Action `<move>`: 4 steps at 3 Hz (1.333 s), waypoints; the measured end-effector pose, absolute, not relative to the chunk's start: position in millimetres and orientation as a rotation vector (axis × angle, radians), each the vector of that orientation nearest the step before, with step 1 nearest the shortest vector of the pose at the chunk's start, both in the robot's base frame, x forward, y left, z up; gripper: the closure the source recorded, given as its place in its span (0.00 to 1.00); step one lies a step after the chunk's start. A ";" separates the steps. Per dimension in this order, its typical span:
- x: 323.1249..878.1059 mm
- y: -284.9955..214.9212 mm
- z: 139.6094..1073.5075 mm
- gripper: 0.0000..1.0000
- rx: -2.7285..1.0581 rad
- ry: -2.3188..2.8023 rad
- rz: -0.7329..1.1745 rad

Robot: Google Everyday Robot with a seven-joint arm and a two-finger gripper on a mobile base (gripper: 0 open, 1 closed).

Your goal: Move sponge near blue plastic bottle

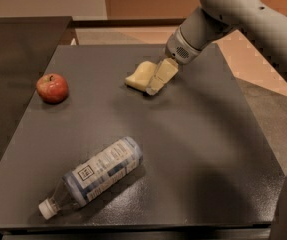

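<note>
Table (pixel 218 149): dark grey matte slab, finely speckled, carrying every item.

Blue plastic bottle (pixel 100 171): clear blue-tinted cylinder with a white-and-blue label and white cap, lying on its side near the front left edge.

Gripper (pixel 155 86): beige and blocky, reaching down at the far middle and touching the sponge's right end; whether it is clamping or open cannot be told.

Apple (pixel 52 88): red, round and glossy, sitting far left.

Sponge (pixel 138 75): pale yellow soft foam, wavy-sided, lying well apart from the bottle.

Progress: apparently just beginning, with the whole carry toward the bottle remaining.
</note>
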State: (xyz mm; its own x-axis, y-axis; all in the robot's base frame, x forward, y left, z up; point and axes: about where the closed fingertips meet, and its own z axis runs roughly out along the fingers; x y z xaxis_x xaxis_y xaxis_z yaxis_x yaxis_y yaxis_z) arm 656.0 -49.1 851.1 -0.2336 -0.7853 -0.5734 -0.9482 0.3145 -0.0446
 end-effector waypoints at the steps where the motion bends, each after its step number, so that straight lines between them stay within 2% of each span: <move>1: 656.9 -46.0 846.8 0.00 -1.525 2.090 0.447; 2: 658.7 -42.6 843.3 0.18 -1.518 2.094 0.470; 4: 660.1 -42.1 841.7 0.65 -1.524 2.125 0.503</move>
